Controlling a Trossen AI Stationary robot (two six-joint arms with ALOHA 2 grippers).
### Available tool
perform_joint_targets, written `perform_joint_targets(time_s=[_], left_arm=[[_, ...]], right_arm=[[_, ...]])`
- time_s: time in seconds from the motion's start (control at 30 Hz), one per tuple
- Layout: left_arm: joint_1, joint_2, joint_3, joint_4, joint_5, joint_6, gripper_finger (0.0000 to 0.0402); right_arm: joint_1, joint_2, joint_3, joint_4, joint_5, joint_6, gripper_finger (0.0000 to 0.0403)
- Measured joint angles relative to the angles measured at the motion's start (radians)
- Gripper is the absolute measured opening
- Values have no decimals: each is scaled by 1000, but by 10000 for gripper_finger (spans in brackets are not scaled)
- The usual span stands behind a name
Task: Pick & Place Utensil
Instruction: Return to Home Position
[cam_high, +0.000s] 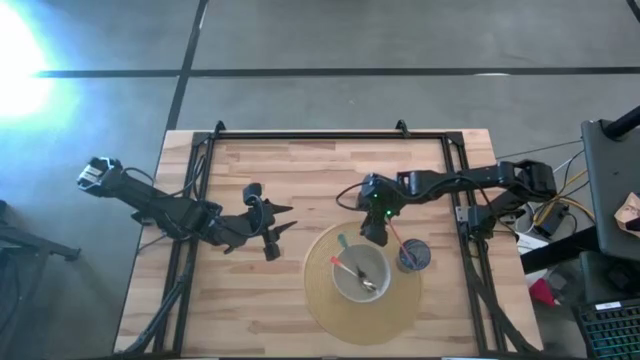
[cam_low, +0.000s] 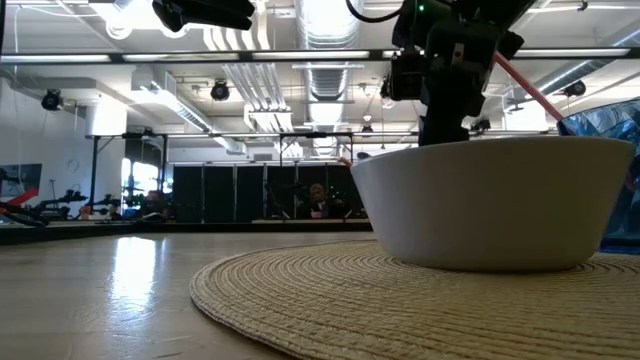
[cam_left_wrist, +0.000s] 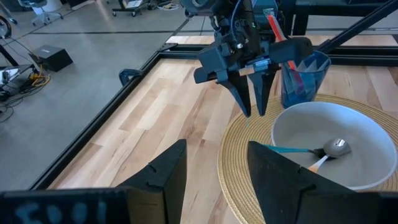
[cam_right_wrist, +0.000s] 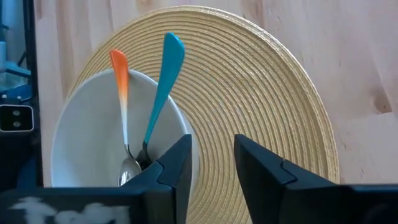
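A white bowl (cam_high: 343, 287) stands on a round woven placemat (cam_high: 325, 312) at the table's near middle. Two spoons lie in it, bowl ends down inside, handles leaning up on the rim: one teal-handled (cam_right_wrist: 163, 81), one orange-handled (cam_right_wrist: 121, 84). My right gripper (cam_right_wrist: 212, 167) hangs open just above the bowl's far rim, fingers slanting down, nothing between them; it also shows in the left wrist view (cam_left_wrist: 254, 102). My left gripper (cam_left_wrist: 217, 174) waits open above the table, left of the placemat (cam_high: 272, 228).
A translucent blue cup (cam_high: 413, 258) with a red-handled utensil (cam_left_wrist: 273, 28) stands at the placemat's right edge, close beside my right gripper. A black metal frame (cam_high: 330, 135) runs along the table's far and side edges. Bare wood lies left of the placemat.
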Motion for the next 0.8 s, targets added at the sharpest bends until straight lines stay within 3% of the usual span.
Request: perform_joint_targets(time_s=[0.6,0.8], left_arm=[[-1,0,0,-8,0,0,163],[-1,0,0,-9,0,0,163]], right_arm=[[0,-87,87,-5,-1,-92,119],[0,-126,104,16,52,-105,110]])
